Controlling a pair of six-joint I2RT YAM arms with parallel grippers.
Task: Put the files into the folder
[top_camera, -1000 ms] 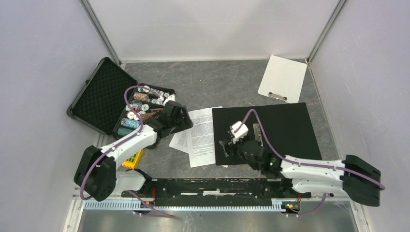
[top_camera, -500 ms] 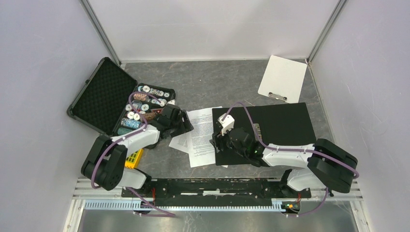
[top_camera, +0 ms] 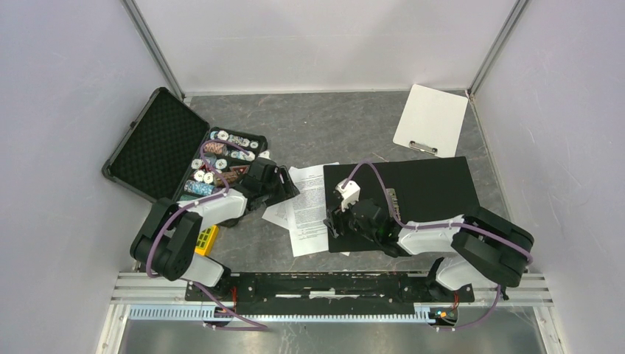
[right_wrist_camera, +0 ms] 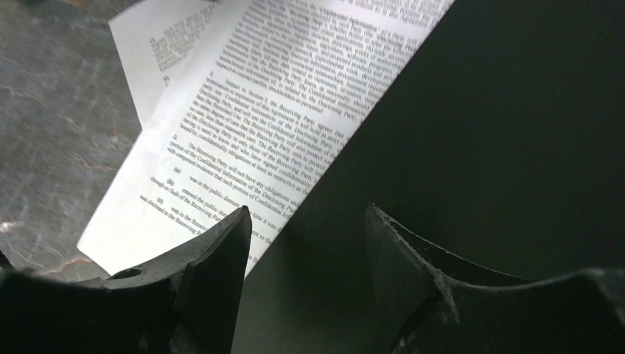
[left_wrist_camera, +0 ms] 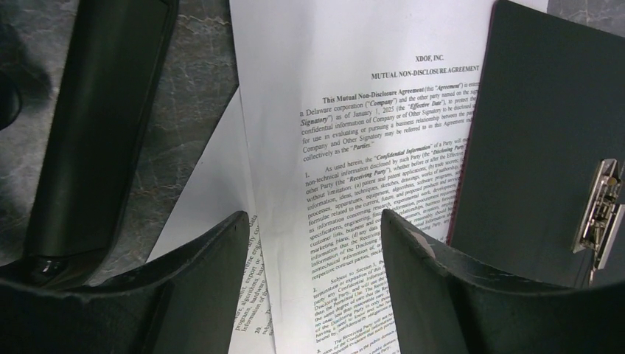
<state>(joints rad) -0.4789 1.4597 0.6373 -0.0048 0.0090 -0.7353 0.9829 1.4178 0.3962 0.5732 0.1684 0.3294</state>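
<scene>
Surface: grey mottled surface (top_camera: 332,133) carries everything.
Files: files (top_camera: 306,210) lie flat and fanned, right edge tucked under the open folder (top_camera: 435,192).
Left claw: left claw (left_wrist_camera: 317,251) is spread, empty, low over the sheets.
Right claw: right claw (right_wrist_camera: 306,243) is spread, empty, straddling the folder's left edge.
Handling: I judge the sheets light, floppy and slick; I'd pinch a free left corner.

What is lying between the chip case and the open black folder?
The files, printed sheets fanned out, their right edge under the folder. The left tool is open above them, beside the chip case. The top view shows it.
</scene>
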